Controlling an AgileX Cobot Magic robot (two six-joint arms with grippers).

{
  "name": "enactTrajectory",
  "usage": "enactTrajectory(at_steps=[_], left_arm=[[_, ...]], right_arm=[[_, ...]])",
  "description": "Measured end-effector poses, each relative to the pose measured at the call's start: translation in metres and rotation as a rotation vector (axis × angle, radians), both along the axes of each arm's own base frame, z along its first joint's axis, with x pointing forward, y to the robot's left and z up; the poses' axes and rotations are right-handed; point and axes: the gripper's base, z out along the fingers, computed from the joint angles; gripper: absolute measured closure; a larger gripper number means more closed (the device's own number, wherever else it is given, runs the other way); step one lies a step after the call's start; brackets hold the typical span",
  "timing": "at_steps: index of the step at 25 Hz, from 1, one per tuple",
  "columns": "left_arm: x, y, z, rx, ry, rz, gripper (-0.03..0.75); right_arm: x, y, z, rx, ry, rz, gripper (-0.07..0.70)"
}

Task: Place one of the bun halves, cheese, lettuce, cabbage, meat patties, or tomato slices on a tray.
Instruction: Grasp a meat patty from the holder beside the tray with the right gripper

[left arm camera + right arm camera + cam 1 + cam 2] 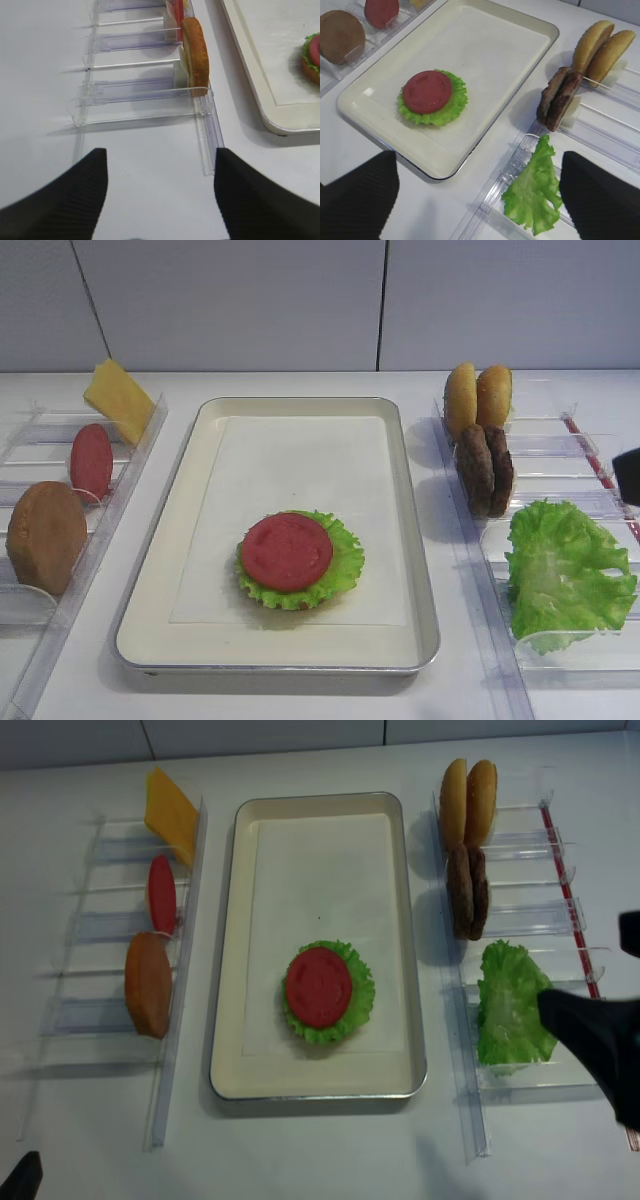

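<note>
The work surface is a white table set against a pale grey panelled wall with dark vertical seams. Clear plastic racks stand on the left and right of the table, with the tray between them.

The tray is a cream rectangular metal pan with rounded corners and a raised rim, lined with white paper. On the liner, toward the near end, lies a stack: a ruffled green lettuce leaf with a flat red tomato slice on top. A brown edge shows under the leaf; what it is cannot be told.

In the left rack stand, from far to near, a pale-yellow cheese slice tilted on edge, a second tomato slice and an orange-brown bun half. In the right rack stand two golden bun halves side by side, then two dark, grainy meat patties touching each other, then loose lettuce.

The right gripper hovers over the right rack near the loose lettuce, jaws wide apart, holding nothing. The left gripper hovers over bare table at the near end of the left rack, jaws apart, holding nothing.

No readable writing or labels appear.
</note>
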Motion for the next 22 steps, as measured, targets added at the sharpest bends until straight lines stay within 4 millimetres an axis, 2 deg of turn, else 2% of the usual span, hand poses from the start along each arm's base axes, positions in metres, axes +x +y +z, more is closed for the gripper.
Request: enactTrajectory(at_steps=[9, 14, 22], left_arm=[[0.0, 0.0, 0.0, 0.0, 0.0, 0.0, 0.257], [0.0, 0.0, 0.0, 0.001, 0.0, 0.001, 0.257], [0.0, 0.0, 0.0, 0.001, 0.0, 0.001, 0.257]], right_arm=[[0.06, 0.005, -0.006, 0.023, 0.156, 0.084, -0.022], [0.08, 0.005, -0.013, 0.02, 0.196, 0.092, -0.022], [0.099, 0.002, -0.013, 0.044, 0.114, -0.008, -0.022]])
